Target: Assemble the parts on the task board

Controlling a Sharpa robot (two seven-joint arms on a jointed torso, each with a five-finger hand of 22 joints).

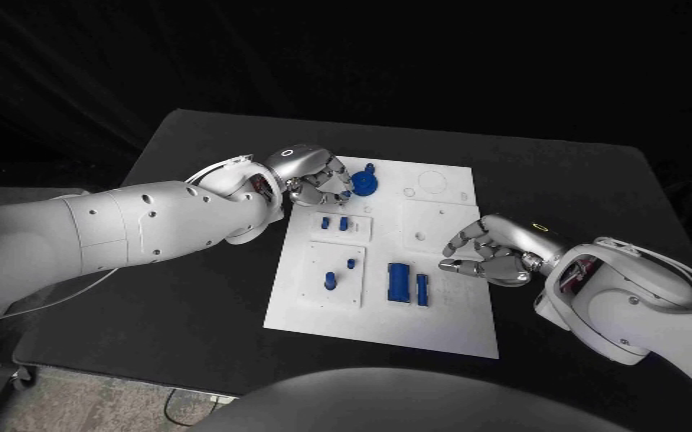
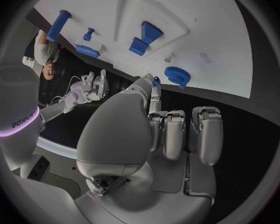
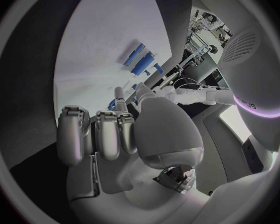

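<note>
We could not tell whether the left hand held anything: its curled fingers hid their own tips. Just beyond them on the task board lay a round toothed blue gear (apart from the fingertips in the wrist view). The right hand hovered with fingers bent, gripping nothing, near two blue blocks lying flat.

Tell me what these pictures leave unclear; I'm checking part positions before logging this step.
- Head view: the left hand is beside the blue gear; contact unclear.
- Right wrist view: the right hand hides much of the task board.
- Head view: small blue pegs too small to tell seated or loose.
</note>
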